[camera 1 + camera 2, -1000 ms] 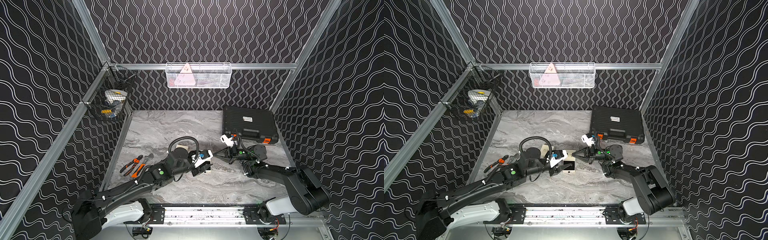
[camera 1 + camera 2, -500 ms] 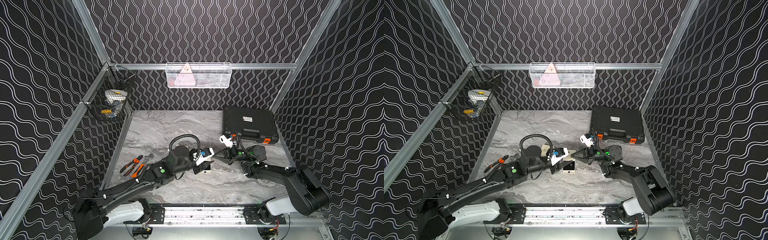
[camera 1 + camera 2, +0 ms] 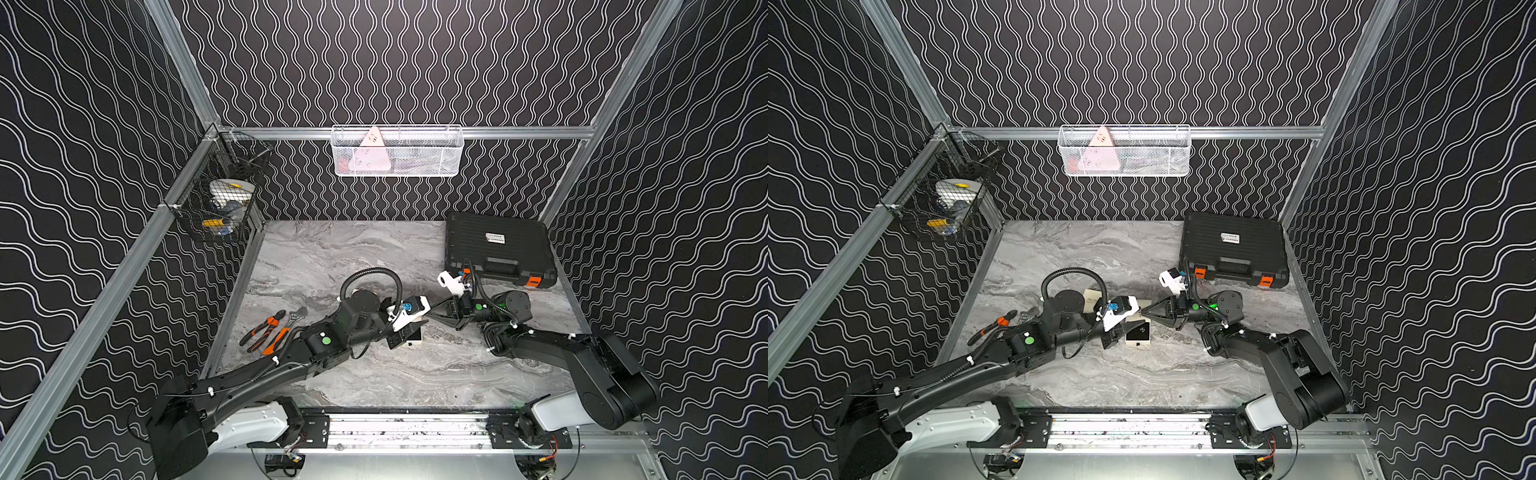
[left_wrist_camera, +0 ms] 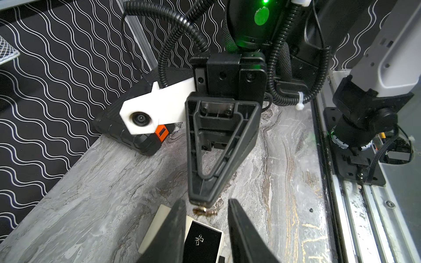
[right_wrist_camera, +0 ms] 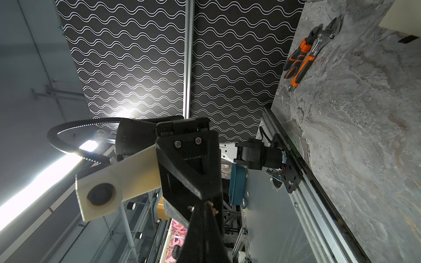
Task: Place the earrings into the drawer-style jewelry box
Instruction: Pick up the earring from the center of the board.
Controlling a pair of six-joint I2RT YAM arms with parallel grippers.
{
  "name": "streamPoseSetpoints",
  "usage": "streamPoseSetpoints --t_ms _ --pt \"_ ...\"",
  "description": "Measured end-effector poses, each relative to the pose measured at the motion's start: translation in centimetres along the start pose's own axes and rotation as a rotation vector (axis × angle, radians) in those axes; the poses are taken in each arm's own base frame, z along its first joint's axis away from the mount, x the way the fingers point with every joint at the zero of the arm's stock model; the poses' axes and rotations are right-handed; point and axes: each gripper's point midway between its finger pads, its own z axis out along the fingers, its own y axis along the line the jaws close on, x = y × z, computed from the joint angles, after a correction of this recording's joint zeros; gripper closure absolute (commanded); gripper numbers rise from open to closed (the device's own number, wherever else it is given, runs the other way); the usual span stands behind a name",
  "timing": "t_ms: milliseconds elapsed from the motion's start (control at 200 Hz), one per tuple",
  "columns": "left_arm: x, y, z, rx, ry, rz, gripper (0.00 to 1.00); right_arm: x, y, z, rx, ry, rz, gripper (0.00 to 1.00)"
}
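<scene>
Now, your right gripper point(image 3: 1143, 311) is clamped shut and your left gripper point(image 4: 205, 203), half-open, flanks its tip near the cream box's open drawer point(image 4: 210, 247). A gold earring point(image 4: 202, 211) hangs pinched in the right tip. A second earring point(image 4: 199, 239) lies in the drawer.

No writing can be read.
The black case point(image 3: 498, 249) bears a small white label point(image 3: 495, 238), seen in both top views, its print too small to make out.

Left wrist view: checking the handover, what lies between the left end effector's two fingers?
The right end effector, shut on a gold earring, near the black-lined drawer holding a second earring, in the left wrist view.
</scene>
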Motion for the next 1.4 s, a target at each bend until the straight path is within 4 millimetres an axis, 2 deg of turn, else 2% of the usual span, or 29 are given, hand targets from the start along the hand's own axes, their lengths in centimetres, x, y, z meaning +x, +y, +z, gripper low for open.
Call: streamPoseSetpoints --t_ms 560,791,936,1076,1196,1401 --pt "0.5 0.1 -0.2 -0.008 0.026 -0.004 0.85 0.0 -0.4 0.1 0.003 0.000 0.014 1.00" --pt "0.8 0.2 -0.1 -0.010 0.047 -0.009 0.86 -0.2 -0.8 0.2 0.005 -0.007 0.027 1.00" --pt "1.0 0.1 -0.1 -0.008 0.058 -0.016 0.77 -0.2 -1.0 0.3 0.007 -0.005 0.035 1.00" --pt "0.9 -0.4 -0.5 0.018 0.054 -0.018 0.59 -0.1 -1.0 0.4 0.006 0.000 0.034 1.00" --pt "0.2 -1.2 -1.5 0.055 0.027 -0.009 0.46 0.0 -1.2 0.5 0.009 0.010 0.034 1.00" --pt "0.3 -2.0 -3.3 0.142 0.032 0.006 0.43 0.4 -1.1 0.6 0.014 0.048 0.008 1.00"
